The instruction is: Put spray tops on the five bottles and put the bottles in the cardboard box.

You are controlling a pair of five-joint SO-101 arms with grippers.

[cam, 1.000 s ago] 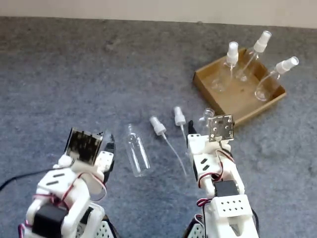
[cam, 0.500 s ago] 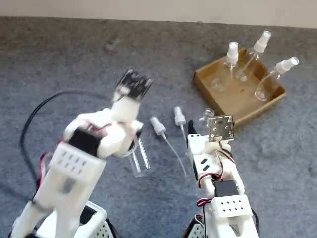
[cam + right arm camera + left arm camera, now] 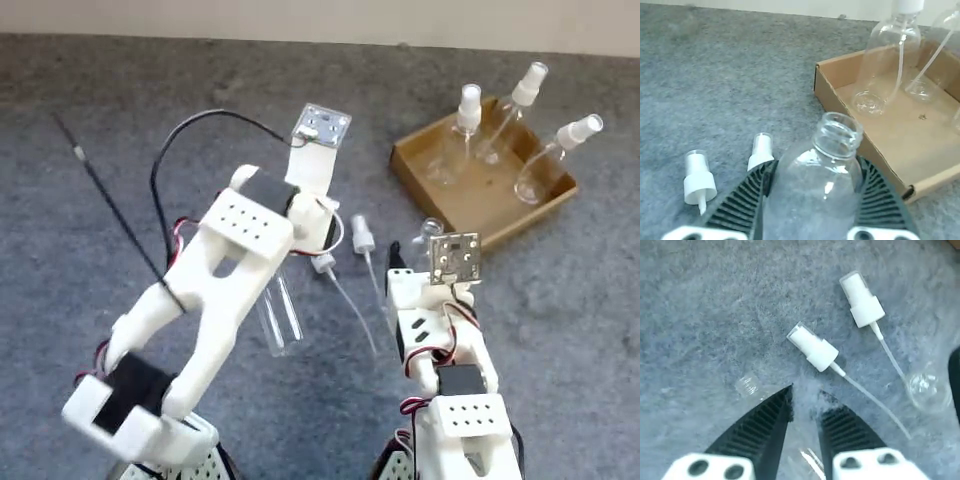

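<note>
Just outside the cardboard box (image 3: 900,135) the right end effector (image 3: 815,167) pinches an uncapped bottle (image 3: 832,150), while farther from the box the left end effector (image 3: 806,392) hangs spread over a loose spray top (image 3: 815,347).

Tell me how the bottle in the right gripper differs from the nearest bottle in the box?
The clear plastic bottle in the right gripper has an open neck; the clear bottle in the brown cardboard box wears a white spray top. The held one sits outside the box; the other stands inside. Both are see-through.
</note>
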